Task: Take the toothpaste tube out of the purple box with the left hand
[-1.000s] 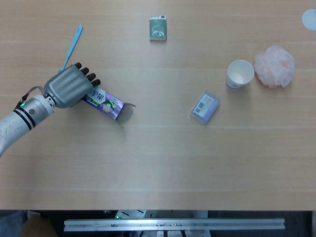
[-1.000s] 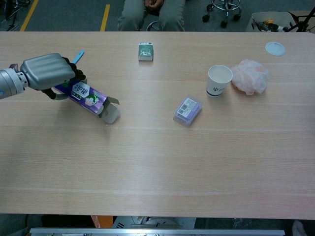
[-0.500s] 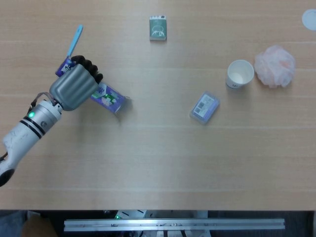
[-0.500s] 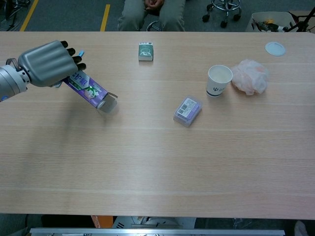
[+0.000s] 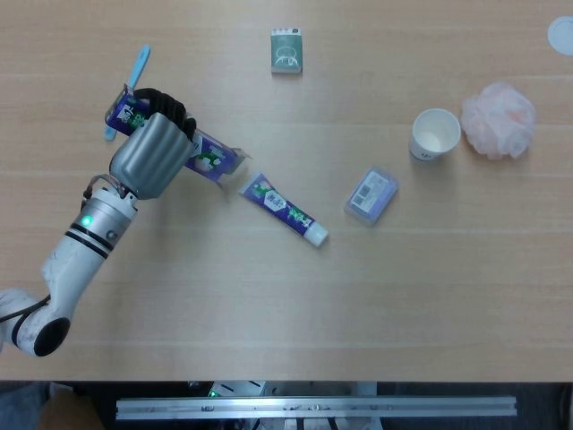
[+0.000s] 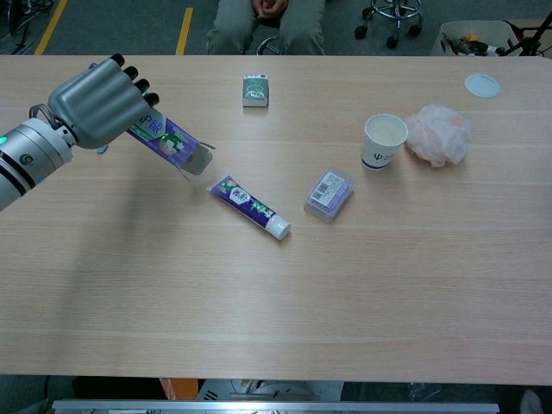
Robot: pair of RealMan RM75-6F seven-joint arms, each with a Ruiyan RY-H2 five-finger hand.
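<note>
Head view: the left hand [image 5: 152,157] has its fingers curled around the purple box [image 5: 201,154] near the worktop's [image 5: 286,313] left edge, holding it tilted with the open flap end pointing down toward the middle. The toothpaste tube [image 5: 283,210] lies flat on the worktop just beyond that open end, cap away from the box, apart from it. The right hand does not appear in either view.

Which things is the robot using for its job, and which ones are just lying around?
For the job:
left hand
purple box, gripped by that hand
toothpaste tube, lying on the table

Just lying around:
blue toothbrush
green packet
paper cup
pink sponge
small clear case
</note>
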